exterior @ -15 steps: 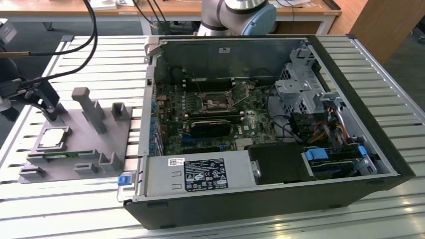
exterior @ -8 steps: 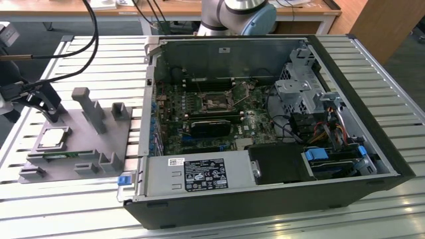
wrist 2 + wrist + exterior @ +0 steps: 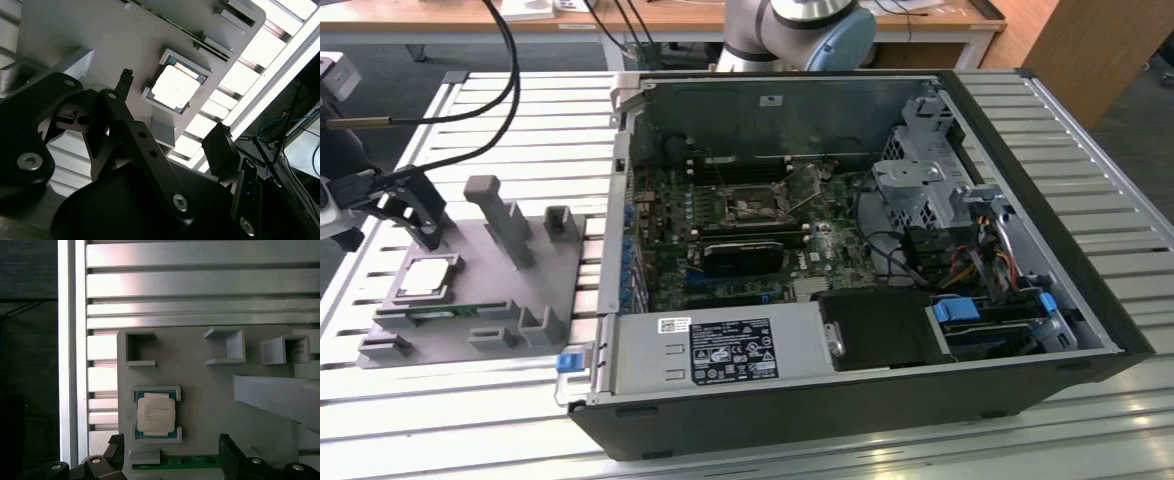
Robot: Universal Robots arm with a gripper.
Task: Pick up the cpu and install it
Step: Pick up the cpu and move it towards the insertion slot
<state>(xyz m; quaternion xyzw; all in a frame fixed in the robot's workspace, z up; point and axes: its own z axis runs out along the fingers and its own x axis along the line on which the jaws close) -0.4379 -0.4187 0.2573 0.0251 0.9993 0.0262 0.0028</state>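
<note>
- The cpu (image 3: 156,413) lies flat in a square nest on the grey holder (image 3: 507,300).
- The gripper (image 3: 171,439) hangs over the holder, with its fingers wide apart and nothing in them.
- A green memory stick (image 3: 190,460) lies in the holder, just beside the cpu.
- A tall grey post (image 3: 500,215) stands on the holder near the gripper.
- The open computer case (image 3: 854,420) sits beside the holder.

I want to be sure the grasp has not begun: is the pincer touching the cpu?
Apart. In the first wrist view the open pincer has both fingertips clear of the cpu, with the grey holder visible between them.
</note>
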